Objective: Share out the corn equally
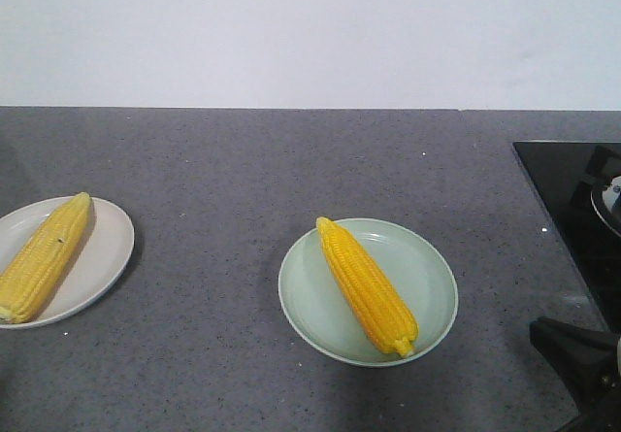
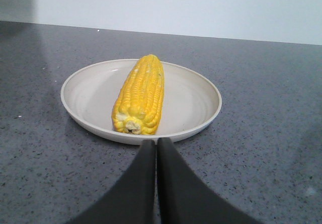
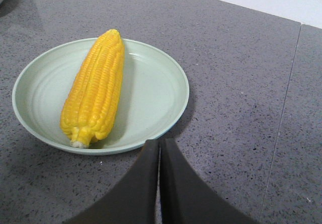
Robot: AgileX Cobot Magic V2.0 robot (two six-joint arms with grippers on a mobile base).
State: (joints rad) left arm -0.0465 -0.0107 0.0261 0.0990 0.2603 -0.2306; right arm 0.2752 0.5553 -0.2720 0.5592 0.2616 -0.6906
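Grey speckled counter [image 1: 291, 160]; two plates well apart, one cob each; only these two cobs in view. Paler cob [image 1: 44, 255] lies diagonal on the cream plate [image 1: 109, 248] at left; deeper yellow cob [image 1: 367, 285] lies diagonal on the green plate [image 1: 427, 267] near centre, stalk end toward the front rim. Left gripper [image 2: 156, 146] hangs just short of the cream plate, jaws pressed together, holding nothing; right gripper [image 3: 160, 146] likewise before the green plate, jaws closed and empty. Cobs look stiff, fairly heavy, tapered; kernel rows probably give grip but rounded body may roll; best pinched across the thick middle, not the tip.
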